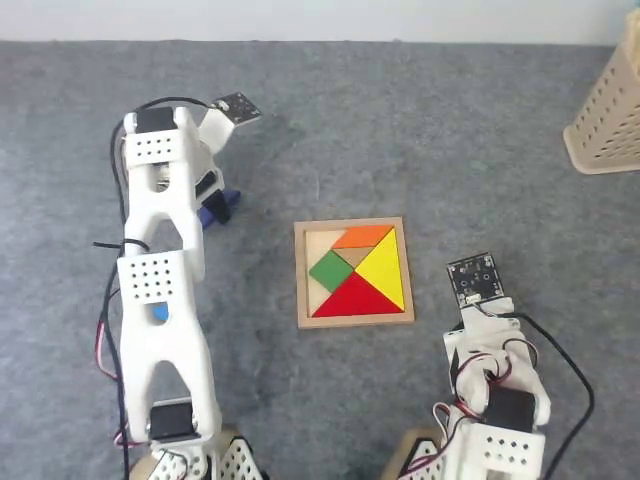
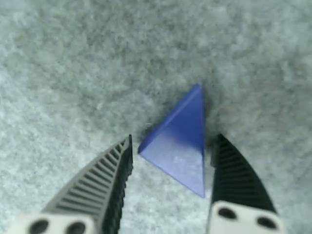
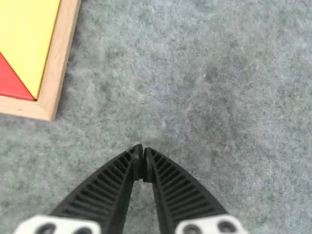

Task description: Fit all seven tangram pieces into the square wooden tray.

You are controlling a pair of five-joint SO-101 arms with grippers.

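Left gripper (image 2: 174, 141) apart — straddling blue triangle (image 2: 187, 129) on carpet (image 2: 73, 58), right gripper (image 3: 142, 152) together, empty — near tray (image 3: 57, 73)

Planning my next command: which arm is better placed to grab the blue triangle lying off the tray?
Left. The left end effector, open, straddles the blue triangle on the carpet; the right end effector is shut beside the tray.
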